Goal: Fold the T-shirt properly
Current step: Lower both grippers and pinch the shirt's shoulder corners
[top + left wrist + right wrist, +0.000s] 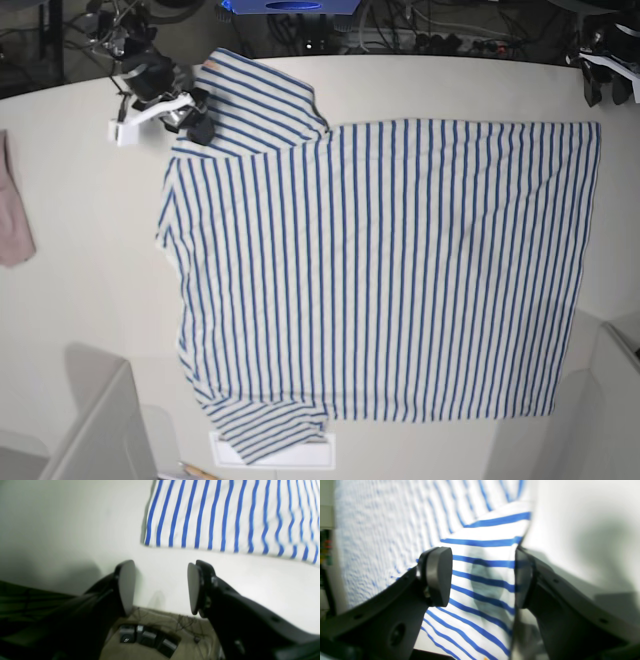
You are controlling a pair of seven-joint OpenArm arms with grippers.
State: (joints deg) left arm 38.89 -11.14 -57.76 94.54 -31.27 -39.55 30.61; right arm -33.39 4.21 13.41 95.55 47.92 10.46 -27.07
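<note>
The T-shirt (400, 270), white with blue stripes, lies spread flat across the white table (80, 300), its sleeves toward the left in the base view. My right gripper (195, 115) hovers at the upper-left sleeve (260, 100). In the right wrist view the right gripper (480, 577) is open, with striped sleeve fabric (482, 592) lying under the gap and the sleeve's edge by the right-hand finger. My left gripper (607, 92) sits just off the shirt's upper-right corner. The left gripper (160, 587) is open over bare table with nothing between its fingers, and the shirt's corner (155, 537) lies ahead of it.
A plain pinkish cloth (12, 210) lies at the table's left edge. A white sheet (270, 452) pokes out under the lower sleeve. Grey blocks stand at the lower left (100, 430) and lower right (620, 400). Cables and devices (300, 20) crowd the space beyond the far edge.
</note>
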